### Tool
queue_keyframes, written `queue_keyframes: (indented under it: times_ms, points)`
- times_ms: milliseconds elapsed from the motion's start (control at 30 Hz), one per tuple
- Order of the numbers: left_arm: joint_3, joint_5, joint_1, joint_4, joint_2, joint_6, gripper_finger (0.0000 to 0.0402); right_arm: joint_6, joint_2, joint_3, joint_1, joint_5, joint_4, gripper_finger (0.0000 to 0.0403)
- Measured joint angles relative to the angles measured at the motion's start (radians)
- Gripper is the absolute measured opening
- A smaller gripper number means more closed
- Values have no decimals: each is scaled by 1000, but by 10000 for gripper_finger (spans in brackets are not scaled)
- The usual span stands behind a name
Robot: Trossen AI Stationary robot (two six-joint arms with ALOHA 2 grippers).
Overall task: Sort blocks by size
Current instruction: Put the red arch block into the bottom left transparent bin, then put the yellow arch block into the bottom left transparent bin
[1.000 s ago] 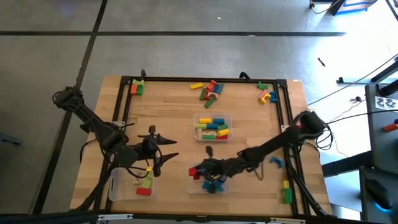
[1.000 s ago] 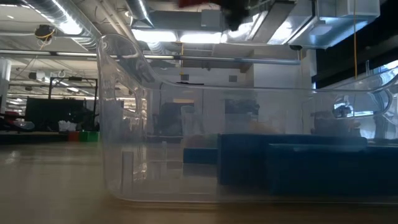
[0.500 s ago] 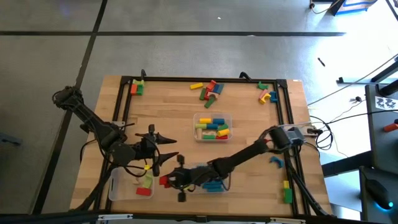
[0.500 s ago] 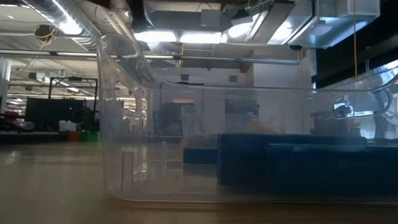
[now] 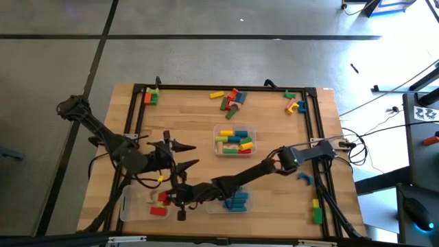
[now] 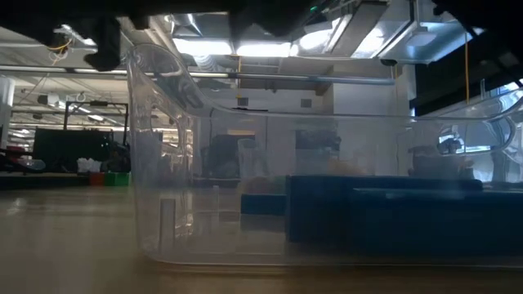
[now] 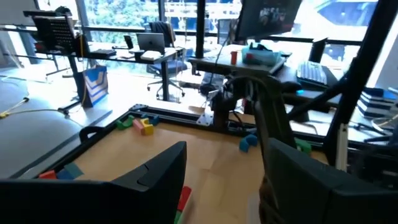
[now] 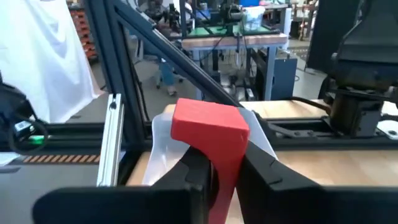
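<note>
1. The counter [image 5: 192, 130] is pale wood with a smooth grain, and a black metal frame [image 5: 315, 130] runs around its edges.
2. The right claw [image 5: 180, 201] reaches far across the near side of the counter. It is clenched on a red block [image 8: 208, 127]. The block is chunky with painted sides and a hollow curve on its inner side, like an arch.
3. The red block hangs at the right edge of a clear plastic tray [image 5: 130, 206] near the counter's near left corner. A red block [image 5: 158, 211] and a pale green block [image 5: 161, 202] lie in that tray.
4. The left claw [image 5: 180, 154] hovers just behind that tray with its dark fingers [image 7: 158, 168] spread apart and nothing between them.
5. A second clear tray [image 5: 234, 139] sits in the middle of the counter. It holds short blocks in yellow, blue, green and red.
6. A third clear tray [image 5: 229, 202] sits near the front edge, partly under the right arm, with blue blocks [image 5: 236, 201] in it. The low view looks through its shiny curved wall [image 6: 163, 163] at the dark blue blocks [image 6: 384, 212].
7. Loose blocks lie in a pile [image 5: 230, 98] at the far edge, more at the far left corner [image 5: 150, 96], the far right corner [image 5: 295, 104], and the near right edge [image 5: 315, 211].
8. The wood between the piles and trays is bare, so there is open room in the middle left and far middle.
9. No writing can be read anywhere.
</note>
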Motion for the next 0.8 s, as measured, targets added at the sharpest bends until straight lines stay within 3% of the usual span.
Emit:
queue_keyframes:
  times_ms: [367,667,800]
  points:
    - [0,0,15,-1,-1,7,210,51,103,89,-25,-27,54,59]
    - [0,0,12,-1,-1,9,210,42,104,89,-25,-16,26,176]
    - [0,0,7,-1,-1,5,210,-1,104,88,-24,-16,9,206]
